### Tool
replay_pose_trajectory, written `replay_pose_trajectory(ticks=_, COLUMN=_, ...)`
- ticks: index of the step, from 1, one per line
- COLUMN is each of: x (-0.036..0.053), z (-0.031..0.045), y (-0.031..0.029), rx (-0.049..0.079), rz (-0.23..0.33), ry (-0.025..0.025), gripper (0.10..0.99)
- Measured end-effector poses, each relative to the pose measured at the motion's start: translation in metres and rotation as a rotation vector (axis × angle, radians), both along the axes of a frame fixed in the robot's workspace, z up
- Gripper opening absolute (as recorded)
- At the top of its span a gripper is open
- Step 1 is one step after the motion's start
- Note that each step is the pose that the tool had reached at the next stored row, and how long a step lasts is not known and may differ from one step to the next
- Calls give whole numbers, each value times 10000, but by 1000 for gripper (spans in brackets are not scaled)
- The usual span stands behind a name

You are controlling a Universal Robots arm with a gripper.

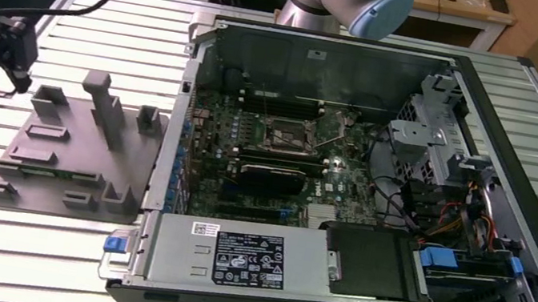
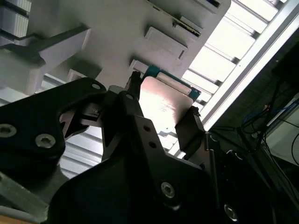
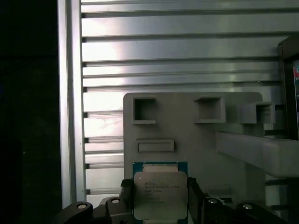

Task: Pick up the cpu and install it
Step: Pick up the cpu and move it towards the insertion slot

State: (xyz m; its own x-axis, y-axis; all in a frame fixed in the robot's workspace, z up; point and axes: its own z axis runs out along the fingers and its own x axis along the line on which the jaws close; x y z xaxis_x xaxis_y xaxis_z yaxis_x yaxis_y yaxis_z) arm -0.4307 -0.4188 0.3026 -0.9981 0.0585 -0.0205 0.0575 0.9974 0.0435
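Note:
The cpu (image 3: 160, 192) is a square chip with a silver top and a green rim. It sits between the two black fingers (image 3: 127, 201) of my gripper (image 3: 160, 198), which press against its two opposite edges. In the second wrist view the cpu (image 2: 164, 103) shines between the same fingertips (image 2: 190, 125). In the exterior view my gripper (image 1: 2, 75) hangs at the far left, over the far corner of the grey fixture plate (image 1: 61, 167). The open computer case (image 1: 351, 180) holds the motherboard with its socket (image 1: 288, 134), well off to the exterior view's right of the gripper.
Upright posts (image 1: 104, 104) rise from the fixture plate next to the gripper. A black heatsink block (image 1: 270, 177) lies on the motherboard below the socket. The case's walls, drive cage (image 1: 432, 144) and power supply (image 1: 241, 260) ring the board. The arm's base (image 1: 347, 1) stands behind the case on the slatted metal table (image 1: 16, 249).

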Motion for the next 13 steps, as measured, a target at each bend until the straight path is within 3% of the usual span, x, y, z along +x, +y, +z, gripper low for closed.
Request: replay_pose_trajectory(ticks=13, x=0, z=277, y=0, rx=0, rz=0, ry=-9, gripper=545)
